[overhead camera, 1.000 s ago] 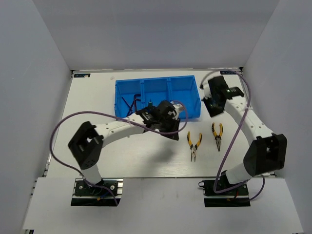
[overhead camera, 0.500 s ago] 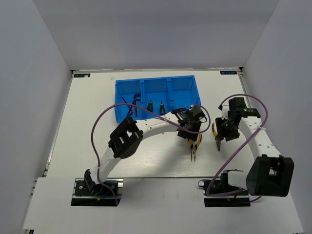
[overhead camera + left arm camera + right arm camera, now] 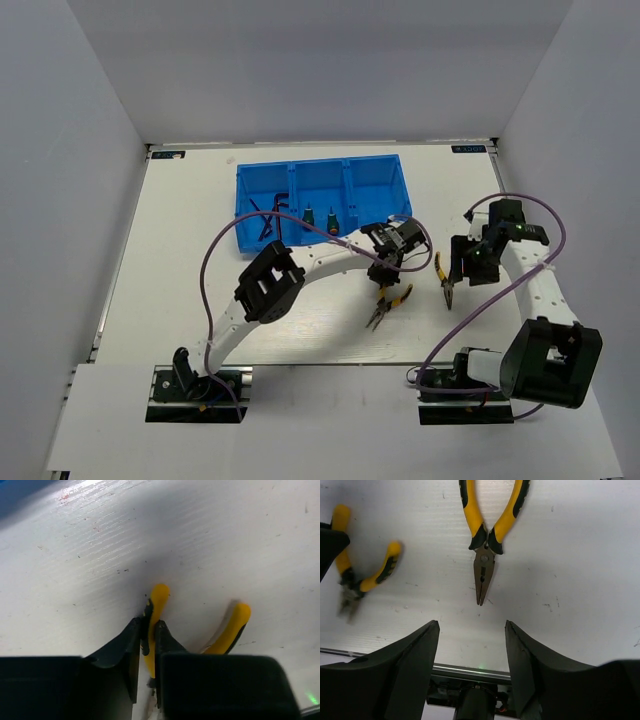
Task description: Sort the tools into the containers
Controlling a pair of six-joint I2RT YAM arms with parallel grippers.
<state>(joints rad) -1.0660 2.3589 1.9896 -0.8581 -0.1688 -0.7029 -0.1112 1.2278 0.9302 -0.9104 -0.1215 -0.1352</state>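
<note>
**Left arm.** The left gripper is working just in front of the right-hand end of the blue bin. Its jaws are pinching one yellow handle of the left pliers, and the other handle is splaying free. Whether the tool is clearing the surface cannot be told.

**Right arm.** The right gripper is hovering with its jaws spread and holding nothing. It is over the right pliers, which are lying flat beyond the bin's front right corner.

**Risks, as judged.**
- A one-handle pinch is inviting the left pliers to pivot, swing open or slip out.
- The loose handle could be catching the bin wall on entry.
- The right jaws are sitting over the tapered nose, so a closure there could be squeezing the tool out.
- The two wrists are working near each other, so contact is possible.

**Orientation.**
- The left pliers' long axis is running diagonally, with the handles toward the bin and the nose pointing away and leftward.
- The right pliers' axis is running straight out from the bin, with the handles nearest it and the nose pointing away.
</note>
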